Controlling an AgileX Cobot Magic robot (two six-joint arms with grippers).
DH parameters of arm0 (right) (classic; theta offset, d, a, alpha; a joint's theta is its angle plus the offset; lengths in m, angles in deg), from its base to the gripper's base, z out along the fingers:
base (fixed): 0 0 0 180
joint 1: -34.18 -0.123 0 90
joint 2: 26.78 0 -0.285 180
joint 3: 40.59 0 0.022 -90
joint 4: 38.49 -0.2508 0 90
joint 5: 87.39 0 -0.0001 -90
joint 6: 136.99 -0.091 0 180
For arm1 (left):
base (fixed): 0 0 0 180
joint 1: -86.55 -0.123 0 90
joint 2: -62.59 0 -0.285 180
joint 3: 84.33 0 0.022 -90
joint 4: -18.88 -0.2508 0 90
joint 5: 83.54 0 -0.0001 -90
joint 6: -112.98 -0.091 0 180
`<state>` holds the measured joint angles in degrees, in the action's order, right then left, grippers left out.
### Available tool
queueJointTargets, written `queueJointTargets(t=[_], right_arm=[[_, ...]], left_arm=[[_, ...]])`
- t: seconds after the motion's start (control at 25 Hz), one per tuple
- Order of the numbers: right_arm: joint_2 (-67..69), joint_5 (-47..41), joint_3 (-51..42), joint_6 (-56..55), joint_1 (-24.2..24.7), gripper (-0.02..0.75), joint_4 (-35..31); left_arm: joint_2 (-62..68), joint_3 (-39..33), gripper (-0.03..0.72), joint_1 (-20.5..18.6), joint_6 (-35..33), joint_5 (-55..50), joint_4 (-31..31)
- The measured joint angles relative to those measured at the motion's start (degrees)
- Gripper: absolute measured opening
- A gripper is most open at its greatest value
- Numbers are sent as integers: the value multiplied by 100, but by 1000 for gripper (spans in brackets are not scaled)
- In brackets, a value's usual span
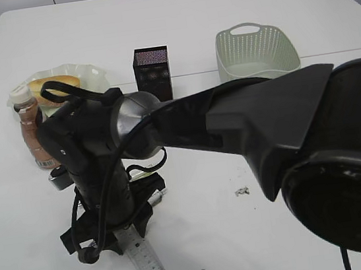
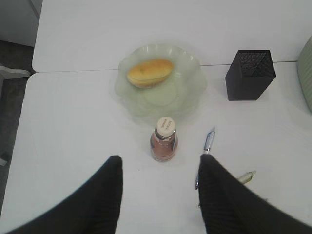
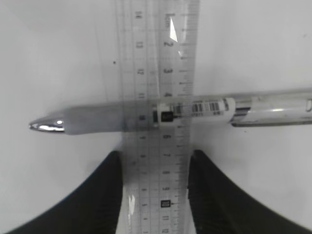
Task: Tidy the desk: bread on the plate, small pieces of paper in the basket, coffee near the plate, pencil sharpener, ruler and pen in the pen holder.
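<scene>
I am pinching the ruler (image 3: 157,73) edgewise with my right hand (image 3: 155,195); the pen (image 3: 146,117) is lying crosswise beneath it, so I am lifting straight.

Black arm (image 1: 252,125), silver joint, black cables
</scene>
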<state>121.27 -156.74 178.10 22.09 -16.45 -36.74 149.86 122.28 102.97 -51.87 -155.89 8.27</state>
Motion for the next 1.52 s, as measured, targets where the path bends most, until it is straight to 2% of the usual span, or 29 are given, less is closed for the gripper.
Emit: queueJointTargets(t=[0.08,0.2,0.44,0.8,1.16,1.52], right_arm=[[0,0,0,0,0,283,0],[0,0,5,0,0,262,0],[14,-19,84,0,0,260,0],[49,-38,907,-12,0,259,5],[15,-59,942,56,0,259,14],[-458,-105,942,648,-89,259,57]], left_arm=[[0,0,370,0,0,0,0],[0,0,367,0,0,0,0],[0,0,365,0,0,0,0],[0,0,362,0,0,0,37],[0,0,354,0,0,0,67],[0,0,349,0,0,0,67]])
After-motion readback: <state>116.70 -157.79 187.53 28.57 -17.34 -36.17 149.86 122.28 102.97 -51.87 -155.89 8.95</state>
